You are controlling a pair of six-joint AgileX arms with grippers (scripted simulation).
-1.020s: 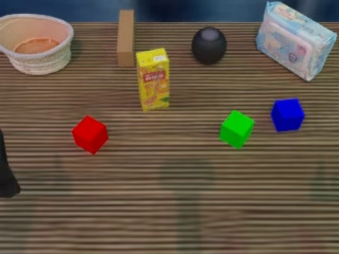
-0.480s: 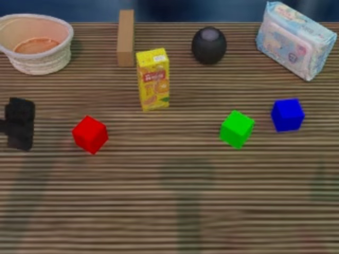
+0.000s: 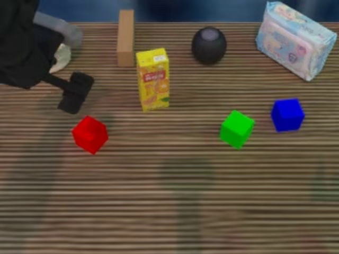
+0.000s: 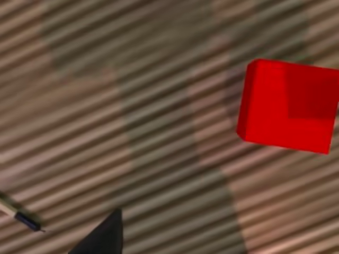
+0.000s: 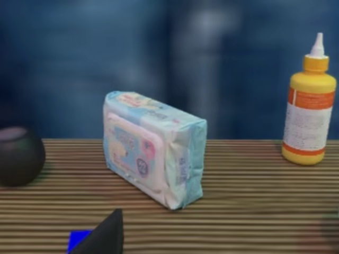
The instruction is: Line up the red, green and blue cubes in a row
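the left gripper (image 3: 76, 93) hangs just above-left of the red cube (image 3: 90, 134), a plain matte block at the table's left; whether its fingers are apart or together i cannot tell. a printed yellow juice carton (image 3: 153, 79) stands behind centre. the green cube (image 3: 237, 128) and blue cube (image 3: 287, 114) sit near each other at the right. the striped wooden table (image 3: 175, 201) meets a blurred blue backdrop.

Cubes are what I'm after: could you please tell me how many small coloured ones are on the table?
3. The red cube lies at the table's left, the green cube right of centre, and the blue cube just right of it. None appears hidden.
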